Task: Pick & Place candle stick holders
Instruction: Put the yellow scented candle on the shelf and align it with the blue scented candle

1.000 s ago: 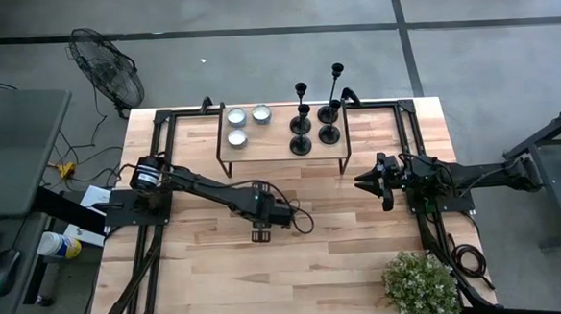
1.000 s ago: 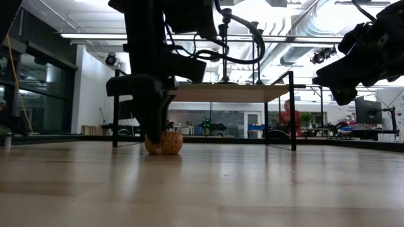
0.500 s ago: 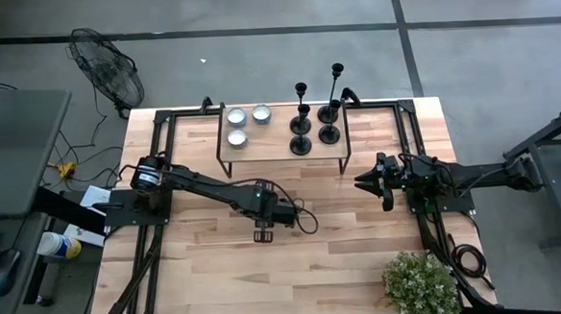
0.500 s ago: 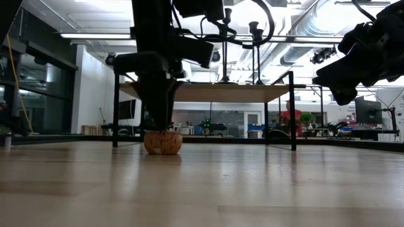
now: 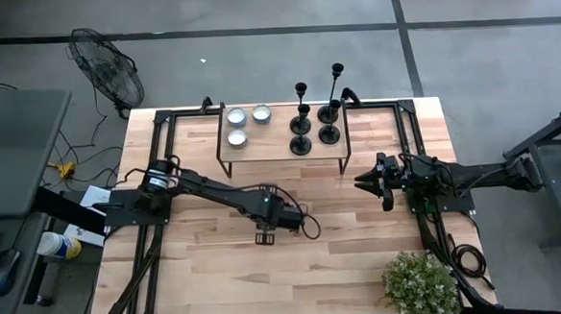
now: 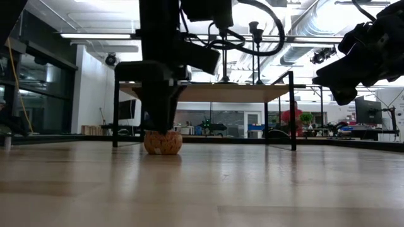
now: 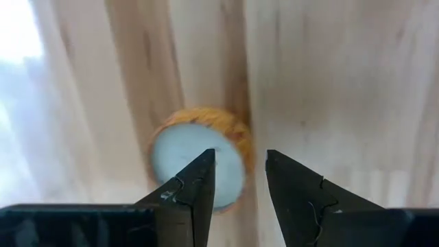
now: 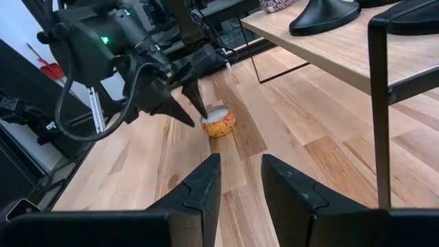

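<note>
Several black candle stick holders [image 5: 315,117] stand by their round bases on the right half of a raised wooden shelf [image 5: 280,149] at the table's far middle; some bases show in the right wrist view. My left gripper [image 7: 240,154] points down at mid-table, open, its fingertips just above a small orange cup with a white candle [image 7: 195,161] that sits on the table [image 8: 218,122]. I see no touch between them. My right gripper [image 8: 240,171] waits open at the table's right [image 5: 373,181], level, facing the left arm.
Three tealight cups [image 5: 245,122] sit on the shelf's left half. The shelf's black legs [image 6: 292,110] reach the table. A potted plant [image 5: 420,284] stands at the near right corner. A person [image 6: 290,116] shows far behind the table.
My left gripper has risen from around the orange cup until it stands just above it, and has drifted a little toward the table's right edge. Its fingers keep the same gap. The cup stays where it was on the table.
</note>
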Controlling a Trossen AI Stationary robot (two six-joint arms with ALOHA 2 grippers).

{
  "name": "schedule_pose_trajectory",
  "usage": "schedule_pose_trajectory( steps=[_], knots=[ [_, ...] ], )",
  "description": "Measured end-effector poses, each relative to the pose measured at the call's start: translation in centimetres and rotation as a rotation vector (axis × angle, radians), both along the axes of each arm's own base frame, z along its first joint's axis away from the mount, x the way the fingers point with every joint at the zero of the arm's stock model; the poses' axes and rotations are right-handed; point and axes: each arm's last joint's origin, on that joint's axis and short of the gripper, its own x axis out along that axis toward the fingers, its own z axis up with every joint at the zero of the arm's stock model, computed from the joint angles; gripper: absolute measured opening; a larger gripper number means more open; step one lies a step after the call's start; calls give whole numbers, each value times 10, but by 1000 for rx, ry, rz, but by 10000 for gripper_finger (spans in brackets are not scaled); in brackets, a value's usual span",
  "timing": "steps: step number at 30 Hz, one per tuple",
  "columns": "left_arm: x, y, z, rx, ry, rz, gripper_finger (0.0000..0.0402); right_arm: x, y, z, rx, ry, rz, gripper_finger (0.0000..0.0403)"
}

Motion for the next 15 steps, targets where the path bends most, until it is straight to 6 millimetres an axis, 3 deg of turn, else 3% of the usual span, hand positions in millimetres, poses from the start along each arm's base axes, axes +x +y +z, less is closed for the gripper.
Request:
schedule_pose_trajectory(
  steps=[15],
  knots=[
    [-1,2,1,56,12,-18,126,0,0,0,0,0,0,98]
  ],
)
